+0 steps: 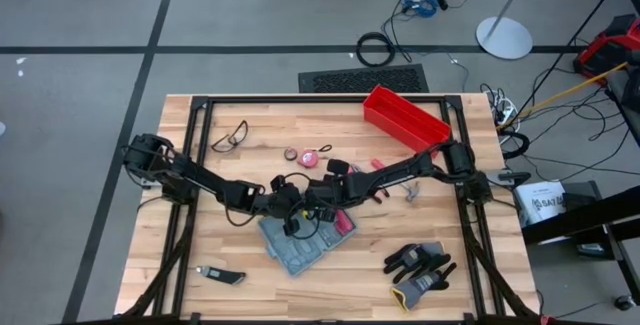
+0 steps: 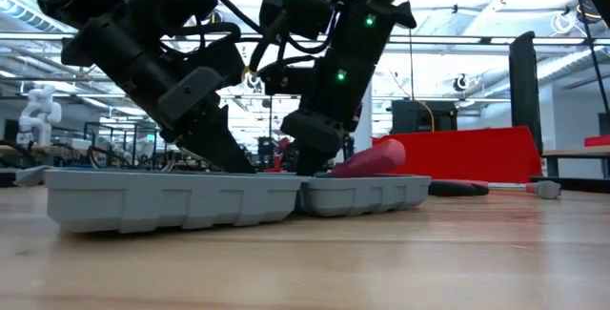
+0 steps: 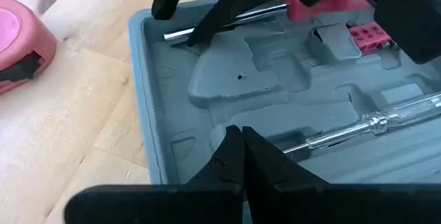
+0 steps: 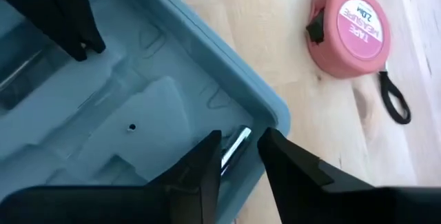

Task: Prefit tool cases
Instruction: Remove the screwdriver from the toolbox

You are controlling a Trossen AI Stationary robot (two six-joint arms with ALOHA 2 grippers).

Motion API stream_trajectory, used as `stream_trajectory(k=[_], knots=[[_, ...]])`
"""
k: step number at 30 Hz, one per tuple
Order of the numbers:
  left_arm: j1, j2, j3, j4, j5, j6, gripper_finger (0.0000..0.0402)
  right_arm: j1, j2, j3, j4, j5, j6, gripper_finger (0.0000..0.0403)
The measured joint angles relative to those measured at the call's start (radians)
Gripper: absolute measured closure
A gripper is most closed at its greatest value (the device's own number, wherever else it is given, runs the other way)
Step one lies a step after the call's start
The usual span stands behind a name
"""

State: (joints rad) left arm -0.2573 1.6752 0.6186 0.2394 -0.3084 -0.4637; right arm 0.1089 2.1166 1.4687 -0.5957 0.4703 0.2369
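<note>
Wooden table (image 1: 180,215), seen from above: red bin (image 1: 405,115) out at one o'clock, tilted, nothing visible inside. Well apart from it, just toward six o'clock of table centre, lies the tool case (image 1: 300,243), hinged wide open and flat, both grey moulded halves facing up. Both arms reach in over it from nine and three o'clock.

Inside the case: a clear-handled screwdriver (image 3: 386,117) seated in its long slot, a pink bit block (image 3: 365,34) in a small pocket, a red-pink handle (image 2: 372,162) lying proud of the far half. Other recesses unfilled, including the large angular one in the middle.

Left gripper (image 3: 240,138): fingers pressed together, holding nothing, tips down on or just above the moulded floor. Probably steadies the tray.

Right gripper (image 4: 238,148): fingers partly spread, straddling a silver shaft (image 4: 238,140) at the case's corner wall. Cannot tell whether the pads touch it.

Judged step: closing the right fingers on the shaft at the corner. Best done by closing only once the shaft lies between the fingers rather than with a finger riding up the rim. Worth keeping the left tips down, against the light tray skating.

Pink tape measure (image 4: 351,27) sits near, outside that corner.
</note>
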Motion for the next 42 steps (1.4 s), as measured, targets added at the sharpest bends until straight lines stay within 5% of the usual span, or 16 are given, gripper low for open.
stream_trajectory(k=[4, 10, 17, 21, 28, 42], knots=[[0.000, 0.000, 0.000, 0.000, 0.001, 0.000, 0.0400, 0.000, 0.005, 0.000, -0.003, -0.001, 0.017, 0.0311], [-0.001, 0.007, 0.000, 0.002, 0.005, 0.000, 0.0400, 0.006, -0.006, -0.001, -0.038, 0.015, -0.036, 0.0393], [-0.003, 0.055, 0.001, 0.022, 0.023, -0.002, 0.0400, 0.032, -0.092, -0.011, -0.101, 0.071, -0.033, 0.0402], [-0.002, 0.065, 0.001, 0.039, 0.027, -0.001, 0.0400, 0.061, -0.170, -0.008, -0.140, 0.008, 0.044, 0.0398], [-0.001, 0.068, 0.000, 0.060, 0.035, -0.001, 0.0400, 0.082, -0.213, -0.006, -0.161, -0.304, 0.169, 0.0372], [-0.001, 0.068, 0.000, 0.060, 0.034, 0.001, 0.0400, 0.142, -0.104, -0.006, -0.195, -0.311, 0.183, 0.0311]])
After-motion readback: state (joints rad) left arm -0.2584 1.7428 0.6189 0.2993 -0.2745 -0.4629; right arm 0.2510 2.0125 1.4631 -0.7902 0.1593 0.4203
